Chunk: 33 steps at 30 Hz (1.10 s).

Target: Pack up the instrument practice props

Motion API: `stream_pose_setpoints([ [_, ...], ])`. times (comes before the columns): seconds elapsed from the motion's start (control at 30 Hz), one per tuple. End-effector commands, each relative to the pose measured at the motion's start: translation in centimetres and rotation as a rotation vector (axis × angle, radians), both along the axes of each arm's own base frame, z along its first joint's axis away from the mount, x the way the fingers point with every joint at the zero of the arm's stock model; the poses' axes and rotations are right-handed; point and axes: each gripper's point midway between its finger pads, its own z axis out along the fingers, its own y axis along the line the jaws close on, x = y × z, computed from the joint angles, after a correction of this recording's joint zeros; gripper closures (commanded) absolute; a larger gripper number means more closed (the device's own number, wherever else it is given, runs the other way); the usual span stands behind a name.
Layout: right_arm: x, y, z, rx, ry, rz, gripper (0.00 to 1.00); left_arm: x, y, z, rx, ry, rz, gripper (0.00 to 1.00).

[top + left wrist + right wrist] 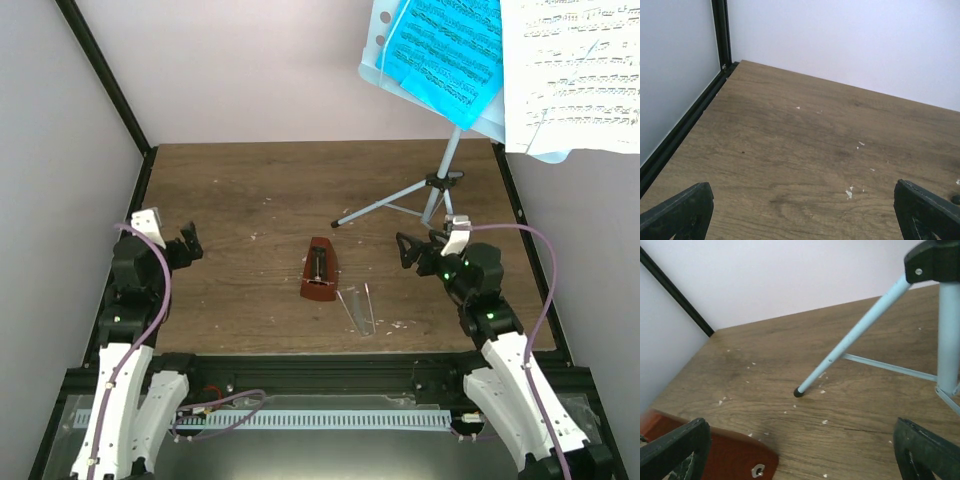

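**Top view.** Both arms reach in from the near edge, their grippers held above the table (pixel 250 190). The left gripper (pixel 188 246) and the right gripper (pixel 408 250) both have their jaws apart and hold nothing. The metronome (pixel 320 270) lies between the two grippers, nearer the right one. Its cover (pixel 358 306) is off, just beside it on the side towards the right jaws. The stand (pixel 447 162) rises beyond the right jaws on spread legs, so it is not yet folded. The pages (pixel 570 70) are on its desk, high above both grippers. Judged from this layout, packing has not begun.

**Left wrist.** The left gripper (pixel 800 215) shows its jaws wide apart. Only bare table (pixel 815 135) lies between and ahead of them, and no prop is within their span.

**Right wrist.** The right gripper (pixel 800 455) also has its jaws wide apart and empty. The metronome (pixel 732 455) sits just ahead of the left-hand jaw, partly hidden by it. One stand leg (pixel 855 335) slants down to a foot ahead of the gap. The stand's post stands ahead of the right-hand jaw. This arm is probably the better placed to take either prop first.
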Motion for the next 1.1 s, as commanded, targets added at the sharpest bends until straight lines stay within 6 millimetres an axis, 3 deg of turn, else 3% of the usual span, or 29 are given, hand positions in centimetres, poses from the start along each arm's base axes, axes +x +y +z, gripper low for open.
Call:
stream_pose_setpoints([
  [0.0,-0.6,0.8,2.1,0.042,-0.056,0.051,0.00,0.2,0.1,0.7,-0.012,0.019,0.009,0.00],
  [0.17,-0.5,0.7,3.0,0.088,-0.060,0.040,0.00,0.7,-0.5,0.0,-0.017,0.033,-0.022,0.00],
  [0.3,-1.3,2.2,4.2,0.118,-0.072,0.136,0.00,0.8,-2.5,-0.4,-0.018,0.032,-0.146,0.00],
  [0.4,-2.0,3.9,4.5,0.123,-0.049,0.251,0.00,0.6,-6.3,-0.6,-0.065,0.035,-0.357,0.00],
  [0.5,-3.1,5.7,4.0,0.151,0.003,0.384,0.00,-0.7,-11.8,0.2,-0.226,0.033,-0.638,0.06],
  [0.57,-4.3,6.9,3.4,0.176,0.024,0.482,0.00,-2.2,-15.3,0.7,-0.335,0.049,-0.817,0.12],
  [0.67,-7.0,8.5,2.5,0.195,0.015,0.629,0.00,-4.8,-19.4,0.9,-0.433,0.083,-1.012,0.13],
  [0.8,-9.3,9.6,1.7,0.187,-0.022,0.725,0.00,-6.6,-22.4,0.5,-0.486,0.156,-1.125,0.07],
  [0.9,-9.5,10.0,1.7,0.163,-0.080,0.725,0.00,-6.7,-24.4,0.0,-0.485,0.239,-1.184,0.06],
  [1.07,-8.3,10.5,2.2,0.149,-0.188,0.719,0.00,-4.4,-26.9,-0.8,-0.439,0.352,-1.173,0.06],
])
